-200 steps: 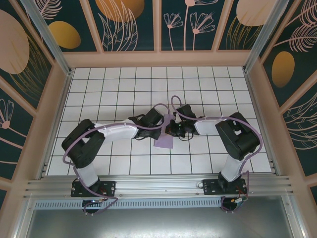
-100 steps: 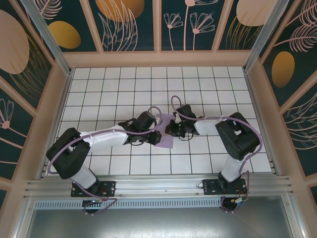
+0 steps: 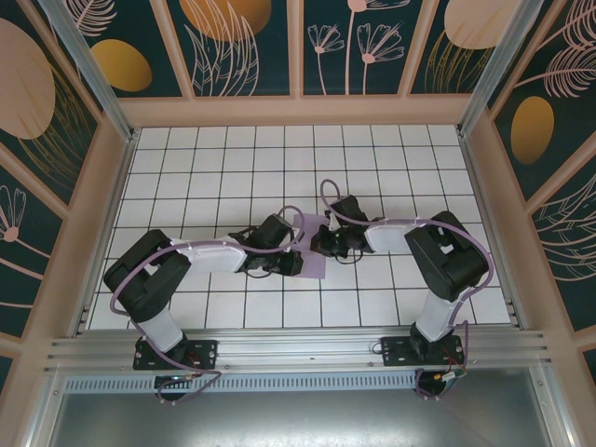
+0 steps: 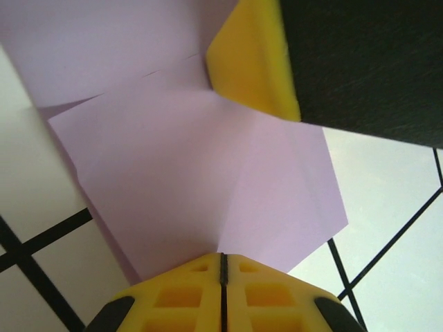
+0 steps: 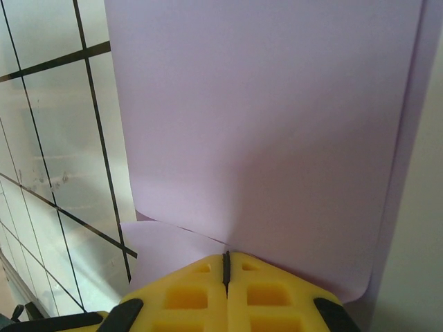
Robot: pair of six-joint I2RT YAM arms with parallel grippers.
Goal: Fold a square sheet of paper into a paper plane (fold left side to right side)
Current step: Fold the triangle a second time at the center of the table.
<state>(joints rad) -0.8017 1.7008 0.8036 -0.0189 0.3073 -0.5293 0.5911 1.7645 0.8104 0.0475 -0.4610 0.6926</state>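
Tiled white desk (image 3: 186, 186), boxed by floral walls (image 3: 242, 47) on three sides.

Top view: the lavender paper (image 3: 311, 228), already part-folded to a narrow shape, lies mid-desk between the arms. Left pincer (image 3: 291, 264) is at its near-left edge, right pincer (image 3: 326, 246) at its right edge, both low on it. Bare tiles all round and the walls well apart, so there is room to sweep a flap left to right.

Left wrist: fingers shut, tips meeting at a corner where a crease runs in. Cannot tell whether a layer is nipped between them. Layers overlap. A yellow pad (image 4: 249, 62) of the other pincer sits on the far part of the paper.

Right wrist: fingers shut, tips on the paper's near edge. This looks like pinning, not gripping. A small flap pokes out at left.

Handling, my reading: thin, light and limp. It probably slides easily on smooth tile and dents or tears if pinched hard. Best taken at a free edge or corner, with the other pincer pinning near the crease.
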